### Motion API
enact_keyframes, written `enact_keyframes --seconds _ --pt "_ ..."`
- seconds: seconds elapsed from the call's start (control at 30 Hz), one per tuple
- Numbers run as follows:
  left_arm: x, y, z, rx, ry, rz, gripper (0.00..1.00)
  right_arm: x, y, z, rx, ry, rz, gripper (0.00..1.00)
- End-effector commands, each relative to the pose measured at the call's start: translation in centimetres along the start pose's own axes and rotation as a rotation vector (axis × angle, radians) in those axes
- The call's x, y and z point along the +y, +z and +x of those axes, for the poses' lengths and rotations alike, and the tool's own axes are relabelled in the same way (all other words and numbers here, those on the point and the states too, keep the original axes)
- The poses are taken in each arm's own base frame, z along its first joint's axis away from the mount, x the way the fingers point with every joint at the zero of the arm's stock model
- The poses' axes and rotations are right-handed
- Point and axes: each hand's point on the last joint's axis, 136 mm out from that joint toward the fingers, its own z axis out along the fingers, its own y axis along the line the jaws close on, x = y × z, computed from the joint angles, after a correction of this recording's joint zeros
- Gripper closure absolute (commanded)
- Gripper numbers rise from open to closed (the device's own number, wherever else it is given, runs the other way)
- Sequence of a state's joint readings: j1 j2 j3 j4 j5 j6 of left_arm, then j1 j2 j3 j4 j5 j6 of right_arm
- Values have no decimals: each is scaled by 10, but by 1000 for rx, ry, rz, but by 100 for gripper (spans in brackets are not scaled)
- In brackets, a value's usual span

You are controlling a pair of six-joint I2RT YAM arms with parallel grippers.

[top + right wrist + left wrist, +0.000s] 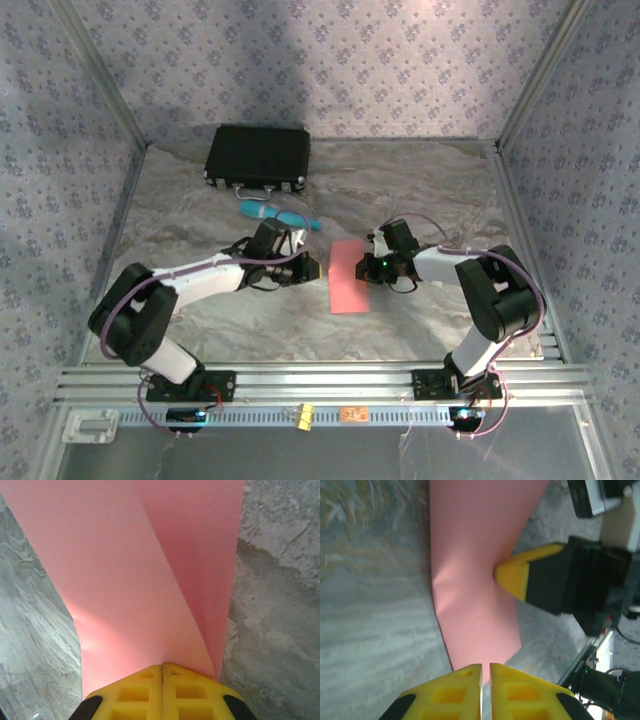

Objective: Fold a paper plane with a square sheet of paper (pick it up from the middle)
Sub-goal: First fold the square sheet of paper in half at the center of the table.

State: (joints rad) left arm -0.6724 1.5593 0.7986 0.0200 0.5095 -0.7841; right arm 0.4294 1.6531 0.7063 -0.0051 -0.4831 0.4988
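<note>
Paper (pixel 349 276) is lying doubled on the worktop (pixel 430 190), nearer than the case (pixel 257 157). Right end effector (pixel 162 666) is clamping its curled edge. Left end effector (pixel 485 665) is moving almost closed opposite, grip unclear. Flattening should be keeping the edges aligned.

Overhead shot's dim and grainy, shadow patch on the back wall (pixel 290 70). Wrist shots brighter, soft; pale sheen on the square sheet of paper (pixel 115 580).

Pink paper (pixel 150 580) cut off at frame top, its near edge hidden behind right fingers (pixel 150 677)
</note>
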Motion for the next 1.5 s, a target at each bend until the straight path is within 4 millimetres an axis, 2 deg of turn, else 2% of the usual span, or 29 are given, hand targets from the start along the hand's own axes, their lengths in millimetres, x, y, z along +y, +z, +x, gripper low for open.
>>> enact_keyframes --seconds 0.0,0.13,0.3,0.47,0.6,0.8,0.87,1.03,1.13,1.23,1.47 --pt "-15 14 -18 14 41 59 88 -32 8 48 169 57 110 100" --pt "-17 33 -31 29 44 79 88 -37 8 48 174 68 131 100" --pt "-9 53 -31 79 33 87 88 -39 8 48 176 74 142 100" --pt "1 65 -32 95 30 81 88 -41 7 49 175 80 150 100" --pt "22 71 -33 105 7 41 89 -41 8 49 177 83 151 100" --pt "56 81 -15 171 -49 -50 90 -43 9 51 183 86 159 100" --pt "53 75 -17 172 -62 -70 91 -43 8 51 181 88 159 100" --pt "11 53 -43 111 4 -12 89 -43 8 51 179 88 158 100" --pt "-3 50 -53 118 23 -6 89 -44 8 50 174 91 160 100" --pt "-2 54 -54 131 21 -10 89 -45 8 50 171 96 163 100" --pt "31 80 -50 150 -55 -36 91 -48 7 52 172 102 183 100"
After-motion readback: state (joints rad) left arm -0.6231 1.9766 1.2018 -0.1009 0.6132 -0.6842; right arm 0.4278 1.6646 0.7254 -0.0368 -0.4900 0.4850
